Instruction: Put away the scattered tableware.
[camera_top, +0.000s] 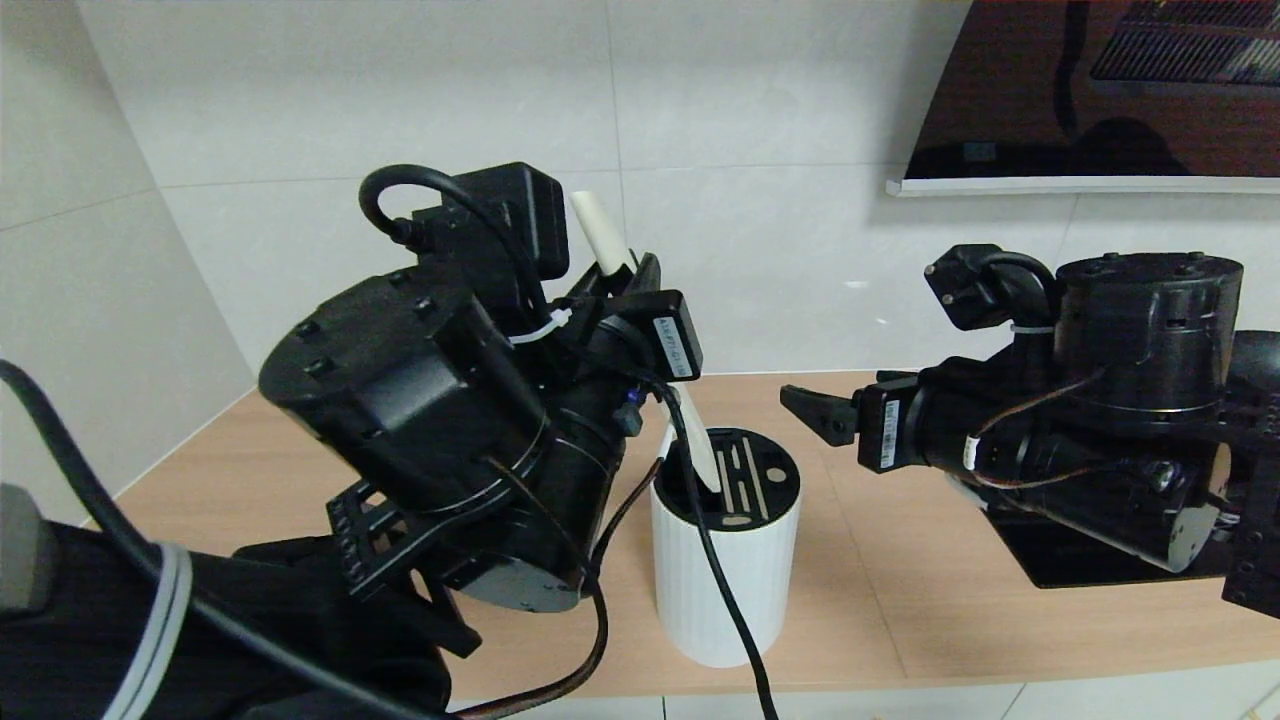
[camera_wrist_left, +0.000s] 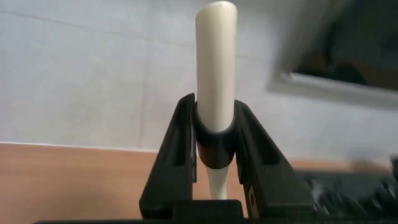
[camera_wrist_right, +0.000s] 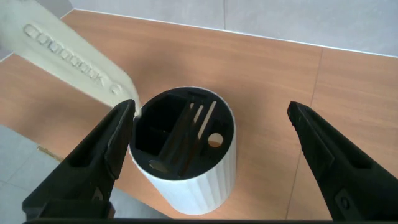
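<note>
Clamping a cream utensil (camera_wrist_left: 216, 56), the left gripper (camera_wrist_left: 214, 104) holds its lower end at the white holder (camera_top: 725, 590) opening, while the right gripper (camera_wrist_right: 211, 112) stands wide open, empty, near it.

A cream-coloured utensil (camera_top: 600, 232) is held tilted, its rounded handle clamped by the left gripper (camera_wrist_left: 216, 115); embossed lettering is seen on its flat lower part; that lower end is placed at the rim of the large opening in the black slotted top of a white ribbed cylindrical holder (camera_top: 725, 580); the holder is stood upright on the wooden counter (camera_top: 900, 560), near its front edge.
</note>
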